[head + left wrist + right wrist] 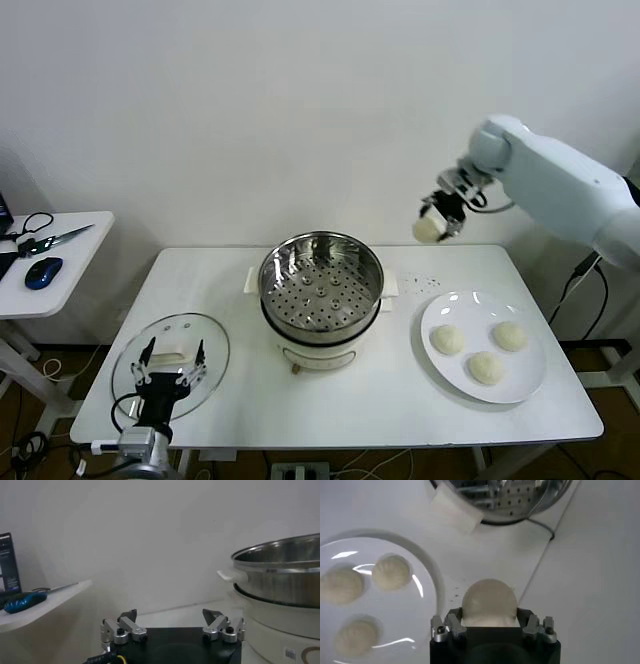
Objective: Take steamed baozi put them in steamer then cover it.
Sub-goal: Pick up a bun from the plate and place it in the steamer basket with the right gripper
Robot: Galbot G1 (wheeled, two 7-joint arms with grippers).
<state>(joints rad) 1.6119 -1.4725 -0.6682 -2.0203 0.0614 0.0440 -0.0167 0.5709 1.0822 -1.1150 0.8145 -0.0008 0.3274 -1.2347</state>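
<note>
R gripper (441, 222) was clamped on one baozi (489, 601), held high so it'd clear the rim of the steamer (321, 283), below and to its left. Three more baozi sat on the plate (530, 381) beneath it. L gripper (171, 380), fingers spread and empty, waited over the cover (215, 345), prob ready for lidding.

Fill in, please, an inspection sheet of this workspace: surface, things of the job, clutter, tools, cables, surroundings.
Surface: white table, small dark specks near the steamer.
Job's things: steamer open, basket holds no buns; three baozi on the plate; one held baozi in the air; glass cover flat on the table's left.
Clutter: nothing seen on the main table.
Tools: right tool shut on the held baozi, raised between plate and steamer; left tool open, well above the cover.
Cables: cords on the floor under the table and by the right arm.
Surroundings: white wall; side table with blue mouse and scissors.
</note>
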